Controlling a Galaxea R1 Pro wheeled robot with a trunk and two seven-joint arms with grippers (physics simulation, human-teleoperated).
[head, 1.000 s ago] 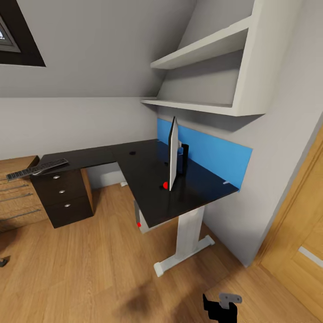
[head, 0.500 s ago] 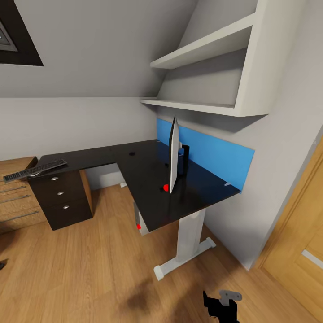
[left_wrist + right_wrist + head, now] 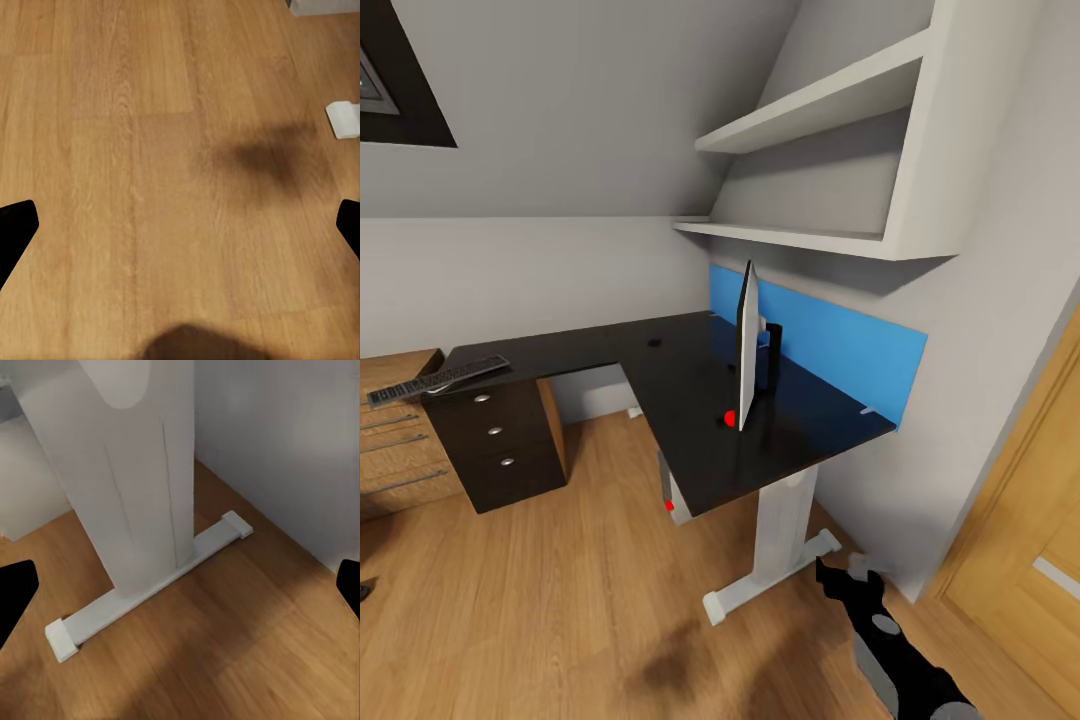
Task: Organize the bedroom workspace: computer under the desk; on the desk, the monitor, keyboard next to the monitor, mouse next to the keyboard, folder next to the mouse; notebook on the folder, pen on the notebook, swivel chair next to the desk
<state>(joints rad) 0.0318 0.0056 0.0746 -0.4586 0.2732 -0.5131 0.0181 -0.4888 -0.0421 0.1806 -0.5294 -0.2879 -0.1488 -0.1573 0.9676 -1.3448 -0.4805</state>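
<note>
The monitor (image 3: 746,345) stands upright on the right wing of the L-shaped desk (image 3: 680,385), seen edge-on with its back close to the blue back panel (image 3: 830,350). This part of the job looks settled. The keyboard (image 3: 435,378) lies far off at the left end, over the black drawer pedestal (image 3: 495,440), overhanging the edge towards the wooden cabinet (image 3: 395,440); it probably has to come next to the monitor. Under the desktop a pale box with a red light (image 3: 672,497), likely the computer, sits near the white leg (image 3: 780,525). The right gripper (image 3: 850,583) reaches low towards that leg's foot, fingers spread wide and empty. The left gripper (image 3: 180,229) hangs open over bare floorboards (image 3: 112,150), carrying nothing.
</note>
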